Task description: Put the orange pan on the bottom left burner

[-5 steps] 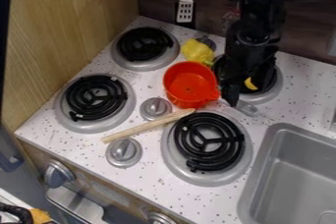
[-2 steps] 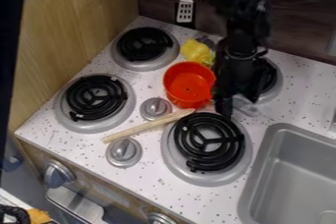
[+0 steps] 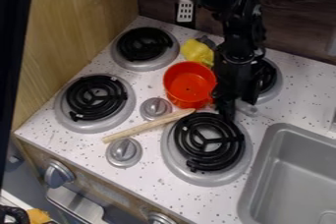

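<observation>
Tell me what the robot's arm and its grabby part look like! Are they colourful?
Not colourful: the arm is black, made of chunky, uneven pieces joined together, with a rounded part low down and a few small shiny spots. The gripper is black too, and gets narrower towards its tip. I can't make out any markings.

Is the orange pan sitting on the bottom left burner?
No, the orange pan is near the middle of the stovetop, clearly apart from the bottom left burner.
</observation>
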{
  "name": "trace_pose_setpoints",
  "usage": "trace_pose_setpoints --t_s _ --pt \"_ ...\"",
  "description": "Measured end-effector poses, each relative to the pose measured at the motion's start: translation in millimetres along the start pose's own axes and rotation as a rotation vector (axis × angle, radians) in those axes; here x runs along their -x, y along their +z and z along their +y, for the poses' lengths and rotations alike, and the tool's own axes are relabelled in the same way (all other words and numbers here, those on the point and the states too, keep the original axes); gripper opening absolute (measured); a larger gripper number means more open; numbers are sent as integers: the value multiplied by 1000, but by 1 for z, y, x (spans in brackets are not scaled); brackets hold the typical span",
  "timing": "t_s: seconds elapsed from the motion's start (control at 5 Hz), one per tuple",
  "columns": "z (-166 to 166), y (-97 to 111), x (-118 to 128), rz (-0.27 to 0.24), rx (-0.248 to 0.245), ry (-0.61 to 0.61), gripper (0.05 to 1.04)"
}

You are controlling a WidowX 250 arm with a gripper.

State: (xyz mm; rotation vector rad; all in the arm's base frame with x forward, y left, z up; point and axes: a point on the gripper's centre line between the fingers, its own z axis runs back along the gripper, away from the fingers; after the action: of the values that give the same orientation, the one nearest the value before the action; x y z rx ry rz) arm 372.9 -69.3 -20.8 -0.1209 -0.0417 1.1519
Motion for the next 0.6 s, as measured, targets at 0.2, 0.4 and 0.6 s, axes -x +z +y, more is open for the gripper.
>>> trace_pose_setpoints --t_s 0.2,0.4,0.6 --pt "2 -2 0 8 -18 18 410" --pt "2 -3 -3 -13 -20 49 394" --pt "5 -2 -2 -47 -28 65 391"
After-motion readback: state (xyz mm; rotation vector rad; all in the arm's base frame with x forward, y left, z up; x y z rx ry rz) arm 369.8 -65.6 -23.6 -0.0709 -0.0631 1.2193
